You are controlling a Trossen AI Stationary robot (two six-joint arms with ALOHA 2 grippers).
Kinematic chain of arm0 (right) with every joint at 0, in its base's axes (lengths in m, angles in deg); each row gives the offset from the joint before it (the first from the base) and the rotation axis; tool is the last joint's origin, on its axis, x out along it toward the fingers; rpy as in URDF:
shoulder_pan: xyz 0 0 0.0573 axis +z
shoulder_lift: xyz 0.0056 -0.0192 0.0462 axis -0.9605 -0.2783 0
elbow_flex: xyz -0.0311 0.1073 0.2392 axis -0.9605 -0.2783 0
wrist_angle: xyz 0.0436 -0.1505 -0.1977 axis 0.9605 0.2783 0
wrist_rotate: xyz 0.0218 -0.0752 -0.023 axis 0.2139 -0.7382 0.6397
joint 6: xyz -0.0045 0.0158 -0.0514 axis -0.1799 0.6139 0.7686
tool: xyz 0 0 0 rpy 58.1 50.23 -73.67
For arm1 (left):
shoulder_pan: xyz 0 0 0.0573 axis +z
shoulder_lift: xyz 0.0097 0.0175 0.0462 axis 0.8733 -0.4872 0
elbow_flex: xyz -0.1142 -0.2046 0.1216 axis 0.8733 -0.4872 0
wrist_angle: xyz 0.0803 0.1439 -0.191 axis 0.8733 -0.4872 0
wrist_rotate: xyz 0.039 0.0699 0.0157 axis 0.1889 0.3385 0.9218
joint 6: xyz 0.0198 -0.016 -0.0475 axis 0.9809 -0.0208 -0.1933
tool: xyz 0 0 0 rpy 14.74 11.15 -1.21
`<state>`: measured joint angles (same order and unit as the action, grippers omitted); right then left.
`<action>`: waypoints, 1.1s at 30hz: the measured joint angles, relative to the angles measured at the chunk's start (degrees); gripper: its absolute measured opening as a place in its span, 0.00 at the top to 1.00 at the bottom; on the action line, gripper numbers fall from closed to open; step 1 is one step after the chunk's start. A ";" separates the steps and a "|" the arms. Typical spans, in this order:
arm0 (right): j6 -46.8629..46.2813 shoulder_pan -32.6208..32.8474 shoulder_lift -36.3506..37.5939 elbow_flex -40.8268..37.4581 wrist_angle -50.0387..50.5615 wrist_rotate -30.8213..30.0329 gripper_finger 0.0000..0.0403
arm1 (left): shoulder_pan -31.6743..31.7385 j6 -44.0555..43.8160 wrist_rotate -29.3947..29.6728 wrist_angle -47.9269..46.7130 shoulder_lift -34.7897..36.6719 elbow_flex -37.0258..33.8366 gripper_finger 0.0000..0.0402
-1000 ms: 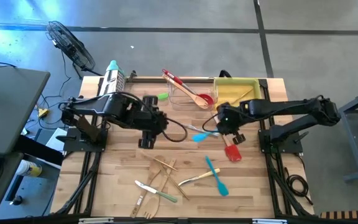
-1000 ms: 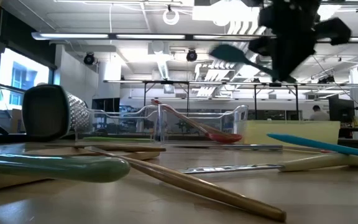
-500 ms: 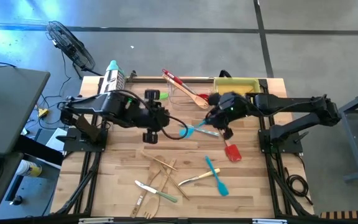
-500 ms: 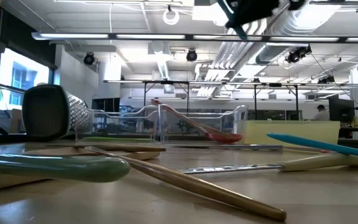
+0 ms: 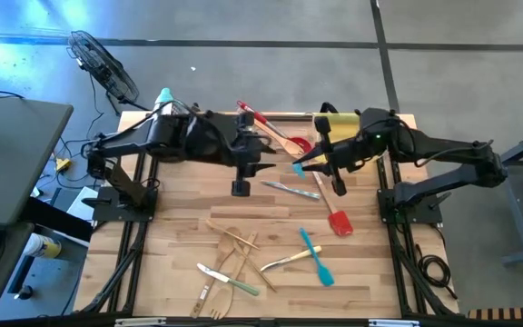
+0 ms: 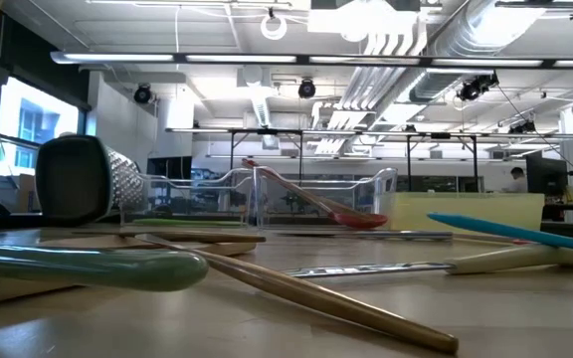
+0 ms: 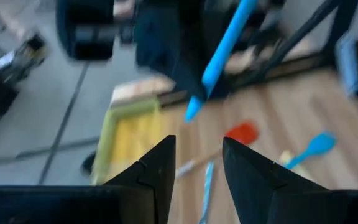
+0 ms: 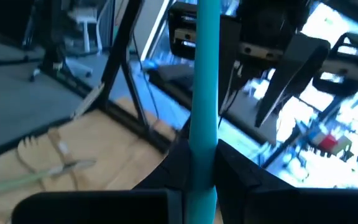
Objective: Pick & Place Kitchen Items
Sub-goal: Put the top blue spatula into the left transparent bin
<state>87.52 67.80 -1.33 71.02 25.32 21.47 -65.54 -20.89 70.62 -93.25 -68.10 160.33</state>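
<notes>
My right gripper (image 5: 314,164) is over the table's far middle, beside the yellow tray (image 5: 345,129), and is shut on a blue spatula (image 8: 204,74). The spatula also shows in the left wrist view (image 7: 224,51). My left gripper (image 7: 196,163) is open and empty. It is near the clear tray (image 5: 263,133) and faces the spatula without touching it. On the table lie a red spatula (image 5: 338,221), a second blue spatula (image 5: 316,257), a metal knife (image 5: 291,189), wooden forks (image 5: 236,247) and pale-handled knives (image 5: 282,262). Neither gripper shows in the low view. My right gripper pinches the blue spatula's handle (image 8: 202,163) between its two fingers. The handle runs across the fingers. The spatula is lifted clear of the table. Which end of it the fingers have cannot be told.
A red spoon with a red handle (image 5: 284,141) lies in the clear tray. A steel grater (image 5: 165,111) lies on its side at the far left. The loose utensils lie across the table's near half, as the low view (image 6: 296,288) shows close up.
My right gripper has risen with the blue spatula and gone toward the far edge, leaving the low view at its top. My left gripper has gone toward the far edge and the right, to beside the clear tray.
</notes>
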 joint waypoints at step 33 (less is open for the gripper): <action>0.01 2.29 -0.48 -0.02 -0.29 -3.63 0.91 | 0.16 6.47 -8.62 16.70 -4.26 -0.07 0.68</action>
<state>87.53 70.09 -1.81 71.00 25.03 17.85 -65.38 -14.42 62.00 -76.55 -72.36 160.27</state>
